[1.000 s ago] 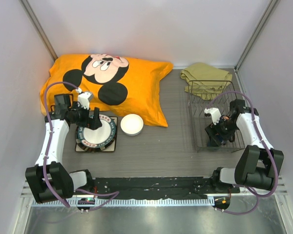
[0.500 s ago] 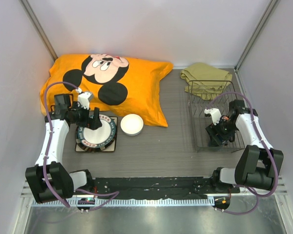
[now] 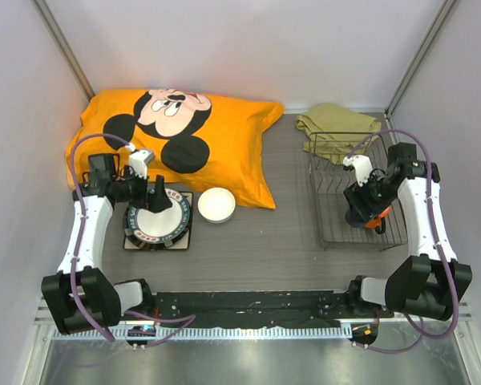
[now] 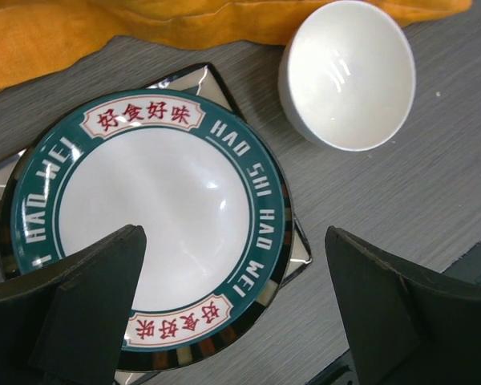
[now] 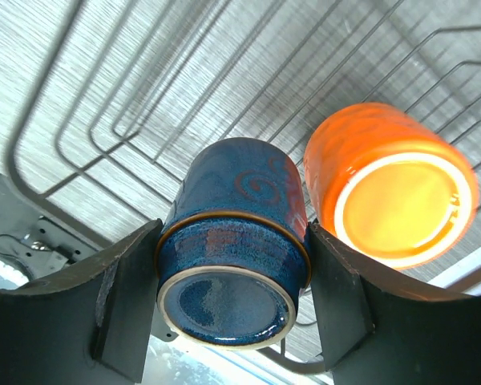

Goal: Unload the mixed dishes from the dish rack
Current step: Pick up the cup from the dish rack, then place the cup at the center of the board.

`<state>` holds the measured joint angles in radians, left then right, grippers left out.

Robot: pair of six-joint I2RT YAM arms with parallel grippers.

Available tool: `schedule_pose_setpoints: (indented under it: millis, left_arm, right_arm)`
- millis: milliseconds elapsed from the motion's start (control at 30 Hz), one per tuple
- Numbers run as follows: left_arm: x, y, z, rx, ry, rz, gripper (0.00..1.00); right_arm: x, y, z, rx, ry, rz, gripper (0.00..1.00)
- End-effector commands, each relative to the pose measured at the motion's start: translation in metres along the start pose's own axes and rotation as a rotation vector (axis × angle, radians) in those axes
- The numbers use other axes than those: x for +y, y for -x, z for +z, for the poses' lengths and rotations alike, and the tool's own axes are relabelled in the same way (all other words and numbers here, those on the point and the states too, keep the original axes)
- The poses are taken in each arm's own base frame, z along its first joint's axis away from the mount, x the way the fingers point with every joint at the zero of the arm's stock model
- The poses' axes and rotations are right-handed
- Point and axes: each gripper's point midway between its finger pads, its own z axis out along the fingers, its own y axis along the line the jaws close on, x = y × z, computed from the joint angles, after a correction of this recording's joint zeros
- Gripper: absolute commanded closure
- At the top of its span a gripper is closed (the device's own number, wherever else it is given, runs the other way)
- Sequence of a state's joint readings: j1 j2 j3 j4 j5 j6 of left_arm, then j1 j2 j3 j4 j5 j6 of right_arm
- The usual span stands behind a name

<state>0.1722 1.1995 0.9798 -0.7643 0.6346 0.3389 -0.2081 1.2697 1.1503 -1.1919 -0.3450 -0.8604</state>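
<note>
green-rimmed plate [image 4: 152,208], rim lettered "HAO SHI HAO WEI", 好食好味

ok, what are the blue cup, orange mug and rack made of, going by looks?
The dark-blue cup: glazed stoneware, probably; glossy mottled glaze, swirl mark, brownish band around it. The orange mug: glazed ceramic, likely; shiny dimpled orange skin, pale edge. The dish rack: thin bent metal wire, dark coating seemingly.

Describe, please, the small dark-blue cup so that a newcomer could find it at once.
Look right, to the dark wire dish rack. Above its base, the right gripper clasps a small dark-blue cup between its fingers. Unlike the orange mug beside it, it is blue, with a swirl on its side.
</note>
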Motion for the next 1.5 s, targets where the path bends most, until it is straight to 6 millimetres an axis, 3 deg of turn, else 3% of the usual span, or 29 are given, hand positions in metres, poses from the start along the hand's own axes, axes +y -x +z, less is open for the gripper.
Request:
schedule_pose_setpoints:
  millis: [0,133,333,367,433,467,600,700,933,1067,1333,1467]
  left_arm:
    - [-0.03,0.035,-0.014,-0.098,-0.139,0.014,0.0]
    - [-0.063,0.057,-0.02,-0.138,-0.312,-0.027,0.0]
    - [-0.117,0.091,-0.017,-0.139,-0.47,0.009,0.0]
    - [-0.123,0.094,-0.017,-0.14,-0.483,0.008,0.0]
    - [-0.14,0.106,-0.017,-0.15,-0.52,0.017,0.0]
    - [-0.146,0.11,-0.017,-0.158,-0.537,0.032,0.0]
    - [-0.179,0.131,-0.02,-0.171,-0.642,0.015,0.0]
    - [-0.203,0.146,-0.018,-0.188,-0.705,0.031,0.0]
    - [-0.255,0.152,0.008,-0.119,-0.84,0.053,0.01]
    - [-0.265,0.157,0.031,-0.069,-0.876,0.014,0.02]
    - [-0.287,0.153,0.034,-0.035,-0.966,0.034,0.07]
    - [-0.296,0.155,0.019,-0.037,-1.048,0.044,0.12]
  right_arm:
    - [0.013,0.026,-0.032,-0.095,0.01,-0.018,0.99]
    - [0.025,0.051,-0.05,-0.183,0.05,-0.035,0.99]
    - [0.056,0.124,-0.085,-0.374,0.09,-0.099,0.99]
    - [0.073,0.137,-0.084,-0.39,0.121,-0.104,0.99]
    - [0.08,0.164,-0.09,-0.46,0.101,-0.144,0.99]
    - [0.095,0.174,-0.091,-0.484,0.125,-0.173,0.99]
    - [0.112,0.217,-0.103,-0.63,0.141,-0.179,0.99]
    - [0.13,0.237,-0.108,-0.695,0.183,-0.199,0.99]
    - [0.161,0.258,-0.098,-0.706,0.277,-0.224,0.99]
    - [0.169,0.262,-0.095,-0.705,0.268,-0.245,0.99]
    - [0.178,0.264,-0.101,-0.736,0.27,-0.275,0.99]
    - [0.181,0.263,-0.098,-0.73,0.274,-0.276,0.99]
